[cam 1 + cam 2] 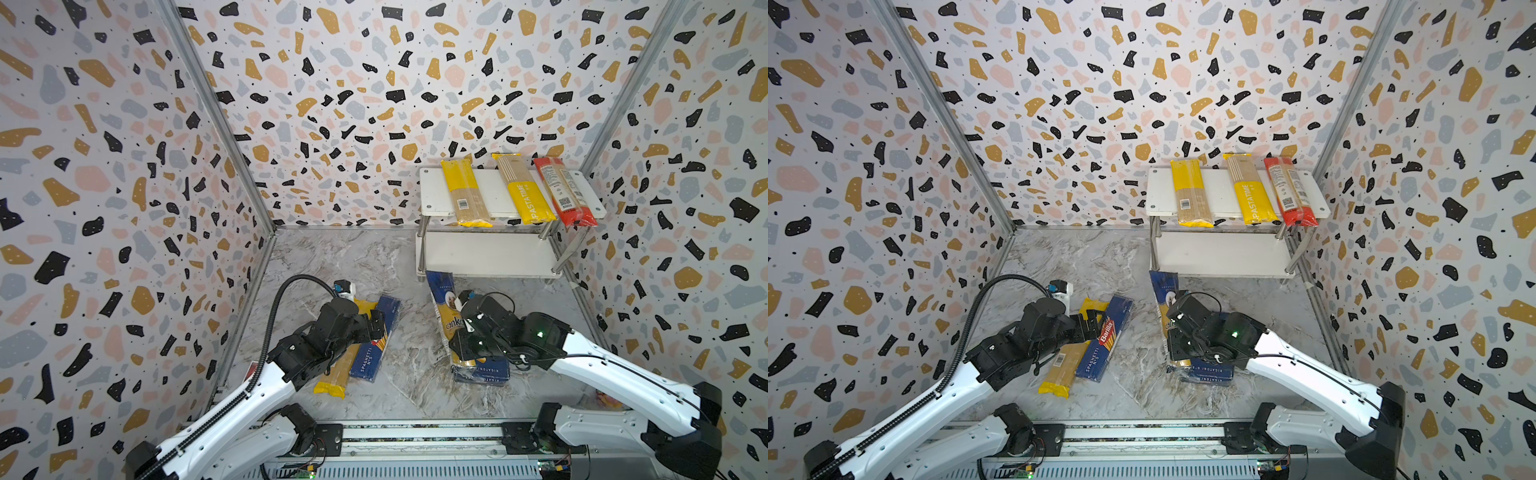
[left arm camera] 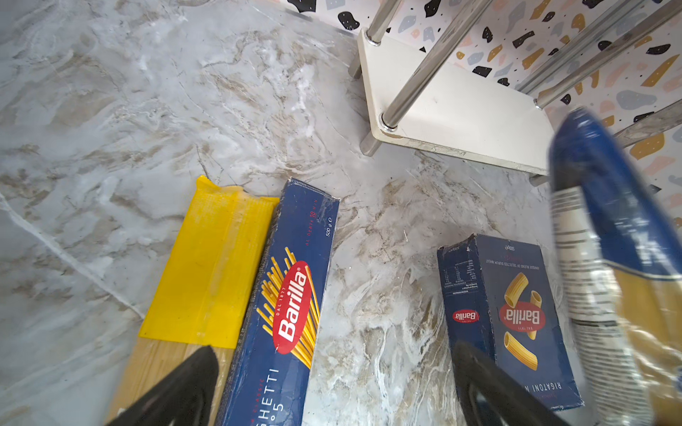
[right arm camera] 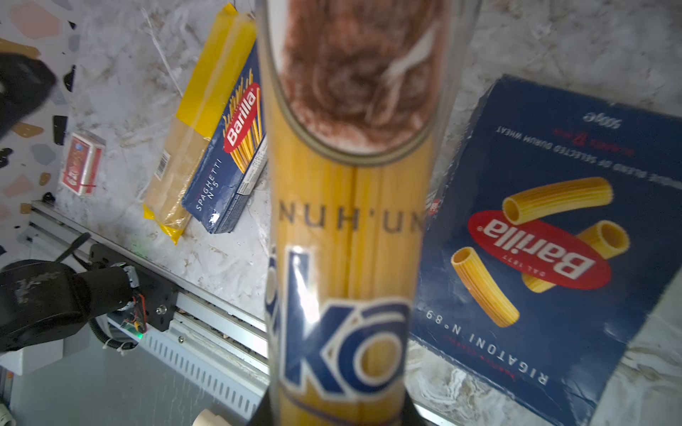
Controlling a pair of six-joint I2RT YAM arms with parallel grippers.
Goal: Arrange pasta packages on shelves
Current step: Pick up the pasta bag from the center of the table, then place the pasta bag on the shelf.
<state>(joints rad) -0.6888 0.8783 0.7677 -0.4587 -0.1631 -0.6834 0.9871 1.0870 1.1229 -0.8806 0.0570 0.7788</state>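
Clock directions refer to the top views, with 12 o'clock at the back wall. The rack (image 1: pixel 436 193) stands at 1 o'clock on the marble table (image 1: pixel 340 257), in the back corner. Three packs lie across its upper board, side by side and apart, each overhanging the front edge: a plain yellow bag (image 1: pixel 465 195) at the 9 o'clock end, a PASTATIME bag (image 1: pixel 525 191) in the middle, and a red bag (image 1: pixel 563 193) at the 3 o'clock end. The right gripper (image 1: pixel 459 343) is clamped on the dark blue bag (image 1: pixel 440 295), gripping it toward its 6 o'clock end. The bag's far end points to 12 o'clock, near the front edge of the lower board. Its near end is over the rigatoni box (image 1: pixel 484 372), which lies flat at 4 o'clock from the table centre; contact between the two cannot be determined. The left gripper (image 2: pixel 336 346) has its jaws spread wide and holds nothing. It hangs above the spaghetti box (image 2: pixel 291 306) and the second yellow bag (image 2: pixel 206 265). These lie flat, touching along their long sides, at 8 o'clock from the centre, with the bag on the 9 o'clock side. A small red-and-white box (image 3: pixel 82 162) lies near the table's 8 o'clock corner.
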